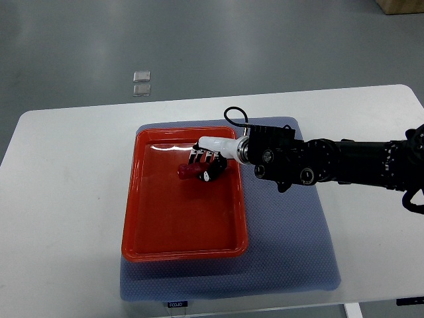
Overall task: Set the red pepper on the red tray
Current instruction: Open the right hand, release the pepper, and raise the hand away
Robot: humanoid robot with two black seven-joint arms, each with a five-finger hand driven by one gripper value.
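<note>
Right hand (207, 159), at frame centre, curls its fingers around the red pepper (187, 171) over the upper part of the red tray (182, 250). Good practice: lower until the pepper rests, then release gently.

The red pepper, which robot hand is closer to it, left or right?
Right. The right hand is over the red tray with its fingers wrapped around the red pepper. The left hand is not in the picture.

White table (66, 199) on grey floor (199, 40), 2 small floor plates (142, 82).
</note>
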